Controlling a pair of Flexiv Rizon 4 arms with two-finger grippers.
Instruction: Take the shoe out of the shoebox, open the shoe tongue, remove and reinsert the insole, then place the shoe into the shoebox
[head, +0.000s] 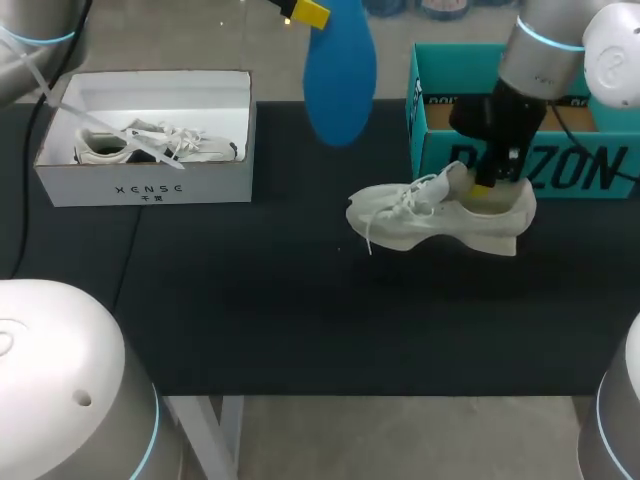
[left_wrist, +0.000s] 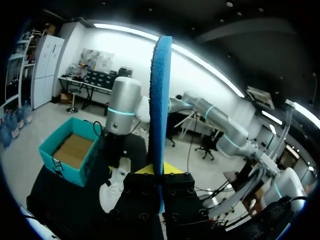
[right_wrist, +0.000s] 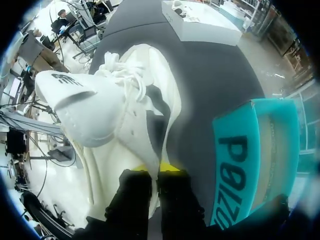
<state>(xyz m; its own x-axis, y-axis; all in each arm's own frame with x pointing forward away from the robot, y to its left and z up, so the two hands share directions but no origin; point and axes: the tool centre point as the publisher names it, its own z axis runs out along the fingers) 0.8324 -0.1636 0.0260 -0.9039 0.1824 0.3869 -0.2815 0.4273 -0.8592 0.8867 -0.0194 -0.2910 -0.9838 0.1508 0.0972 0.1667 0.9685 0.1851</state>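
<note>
A white shoe (head: 425, 218) hangs just above the black table mat, toe pointing left, laces loose. My right gripper (head: 487, 186) is shut on the rim of its heel opening. In the right wrist view the fingers (right_wrist: 141, 180) pinch the shoe's side wall (right_wrist: 167, 115), and the tongue (right_wrist: 82, 107) is folded forward. A blue insole (head: 340, 72) hangs in the air above the table's far edge, with my left gripper (head: 303, 11) shut on its upper end. The left wrist view shows the insole (left_wrist: 161, 95) edge-on, rising from the left gripper (left_wrist: 161, 176), with the shoe (left_wrist: 114, 184) far below.
A white shoebox (head: 148, 183) at the back left holds a second white shoe (head: 160, 143). A teal box (head: 560, 165) stands open at the back right, just behind the held shoe. The mat's front half (head: 300, 320) is bare.
</note>
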